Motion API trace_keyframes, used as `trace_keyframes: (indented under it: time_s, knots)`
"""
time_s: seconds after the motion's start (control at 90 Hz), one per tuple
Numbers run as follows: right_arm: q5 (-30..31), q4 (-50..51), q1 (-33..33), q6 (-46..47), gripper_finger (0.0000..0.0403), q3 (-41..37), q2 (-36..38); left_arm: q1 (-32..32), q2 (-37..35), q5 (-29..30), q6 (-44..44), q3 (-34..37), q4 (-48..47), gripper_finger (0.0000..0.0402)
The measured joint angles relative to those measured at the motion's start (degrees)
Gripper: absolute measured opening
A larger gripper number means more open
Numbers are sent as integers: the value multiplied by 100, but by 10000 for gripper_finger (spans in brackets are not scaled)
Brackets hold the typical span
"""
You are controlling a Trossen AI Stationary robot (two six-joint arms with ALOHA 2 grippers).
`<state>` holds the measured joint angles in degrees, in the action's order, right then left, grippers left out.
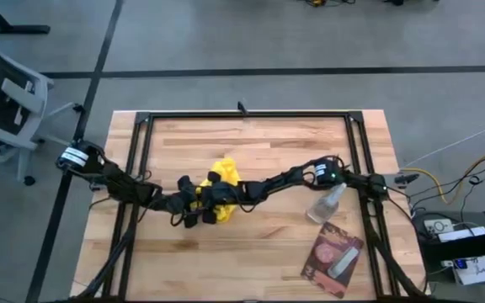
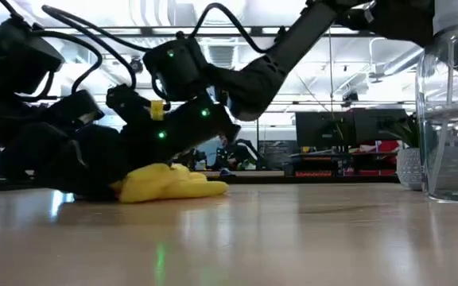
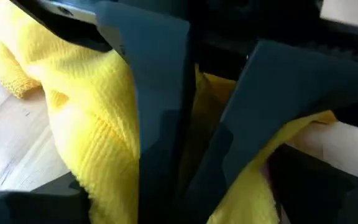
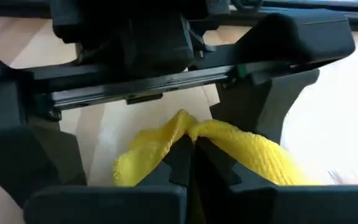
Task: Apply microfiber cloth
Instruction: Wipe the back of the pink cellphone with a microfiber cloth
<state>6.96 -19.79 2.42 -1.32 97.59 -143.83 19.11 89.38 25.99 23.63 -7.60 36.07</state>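
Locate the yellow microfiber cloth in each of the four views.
High view: microfiber cloth at table centre, where both arms meet.
Low view: left of centre, on the tabletop under the arms.
Left wrist view: fills the frame.
Right wrist view: bottom centre, pinched by the right claw.
Shared landmark: wooden table.

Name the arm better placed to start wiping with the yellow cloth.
Right, probably. The right tool is pinched shut on a fold of the microfiber cloth; the left tool merely straddles it.

Grey floor (image 1: 251,38) crossed by dark lines; a grey office chair (image 1: 2,93) at left; monitors (image 2: 348,127) beyond; bright ceiling lights (image 2: 157,12).
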Motion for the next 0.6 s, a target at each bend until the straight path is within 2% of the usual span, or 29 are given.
trace_keyframes:
  time_s: [0.256, 0.433, 0.511, 0.6]
  knots:
    - [473, 1291, 43, -389, 0, -123, 501, 12, -1, -19, 46, 22, 18, 312]
    - [1421, 1729, 194, -224, 0, -207, 605, 35, 0, -7, 77, 27, 18, 312]
    - [1389, 1582, 234, -77, 0, -229, 599, 36, 0, 3, 68, 29, 41, 312]
    - [947, 1062, 245, -126, 0, -251, 482, 38, 0, 3, 2, 53, 120, 312]
